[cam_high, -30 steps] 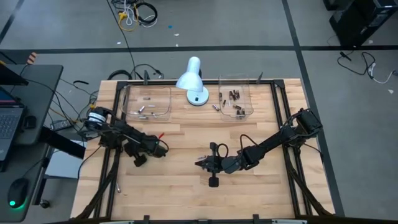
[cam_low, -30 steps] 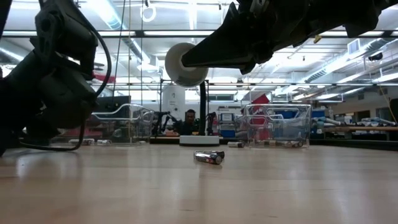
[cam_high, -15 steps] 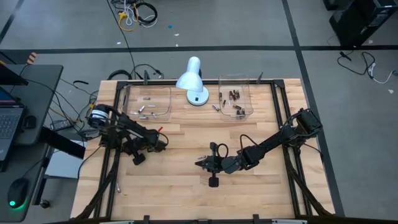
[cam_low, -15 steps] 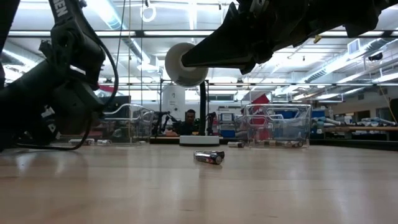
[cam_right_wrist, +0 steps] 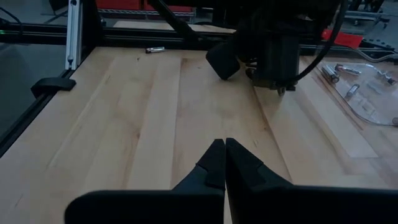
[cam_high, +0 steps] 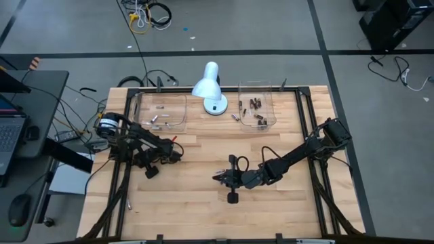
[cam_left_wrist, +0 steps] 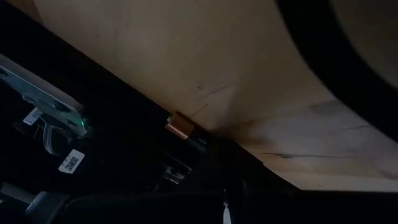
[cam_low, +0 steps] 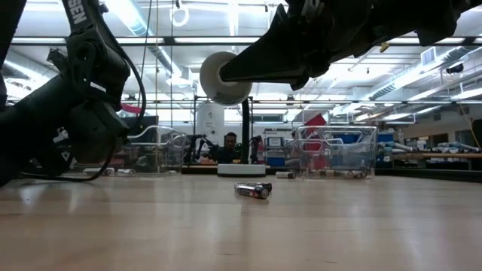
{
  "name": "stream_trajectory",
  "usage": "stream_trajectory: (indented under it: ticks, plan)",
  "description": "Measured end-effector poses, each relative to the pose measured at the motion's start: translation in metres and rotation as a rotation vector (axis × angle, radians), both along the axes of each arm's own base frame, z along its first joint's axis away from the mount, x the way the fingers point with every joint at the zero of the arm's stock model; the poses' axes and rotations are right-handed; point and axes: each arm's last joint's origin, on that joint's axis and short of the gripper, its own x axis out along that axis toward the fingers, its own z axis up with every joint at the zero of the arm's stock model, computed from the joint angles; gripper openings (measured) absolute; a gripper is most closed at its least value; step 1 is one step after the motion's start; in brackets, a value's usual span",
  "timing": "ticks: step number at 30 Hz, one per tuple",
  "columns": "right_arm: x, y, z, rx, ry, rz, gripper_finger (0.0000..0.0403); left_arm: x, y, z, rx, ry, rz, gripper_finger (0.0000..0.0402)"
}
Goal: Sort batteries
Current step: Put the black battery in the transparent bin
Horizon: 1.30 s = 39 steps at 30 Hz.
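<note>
Batteries (cam_high: 255, 104) lay sorted in two clear plastic trays at the far edge of the tabletop (cam_high: 203, 203). The dark ones were clustered in the right tray (cam_high: 266, 90), with one more lying just outside its left wall. A few silvery ones rested in the left tray (cam_high: 178, 102), seen small from above. Between the trays stood a white desk lamp (cam_high: 207, 87), its base touching the wood.

One further battery (cam_low: 253, 190) lay on its side on the open tabletop in the low view, dark with a lighter end, apart from both trays. Another battery (cam_right_wrist: 155, 49) lay near the tabletop's edge in the right wrist view, beside the metal frame.

The left gripper (cam_high: 178, 153) hung over the left part of the tabletop, in front of the left tray, its fingers pressed together. In the left wrist view a coppery battery (cam_left_wrist: 181, 125) showed at the dark fingers, though whether it was clamped could not be told.

The right gripper (cam_right_wrist: 224, 163) waited over the middle of the tabletop, well in front of the lamp, fingers closed tip to tip on nothing.

A person (cam_low: 229, 147) sat in the room beyond the tabletop.
</note>
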Motion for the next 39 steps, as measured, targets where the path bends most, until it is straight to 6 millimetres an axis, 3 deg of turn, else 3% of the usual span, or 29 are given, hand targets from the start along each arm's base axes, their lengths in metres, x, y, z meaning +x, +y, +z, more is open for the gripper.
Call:
stream_trajectory:
  ticks: [8,15,19,26,32,39]
  plan:
    - [0.0,0.0,0.0,-0.002,0.0,0.001,0.0,-0.005,0.009,-0.004,-0.028,-0.019,0.012,0.0]
    - [0.001,-0.002,0.0,-0.006,0.0,-0.002,0.0,0.025,0.003,0.013,0.043,-0.08,-0.103,0.0]
    - [0.002,-0.004,0.0,-0.006,0.0,-0.009,0.0,0.021,0.006,0.02,0.115,-0.001,-0.117,0.0]
    - [0.002,-0.005,0.0,-0.003,0.002,-0.012,0.0,-0.004,0.019,0.001,0.077,0.025,0.004,0.0]
    - [0.001,-0.004,0.0,-0.003,0.001,-0.01,0.0,-0.004,0.022,0.001,0.073,0.021,0.02,0.0]
    - [0.002,-0.005,0.0,-0.003,0.0,-0.014,0.0,0.018,0.009,0.006,0.014,-0.095,0.004,0.0]
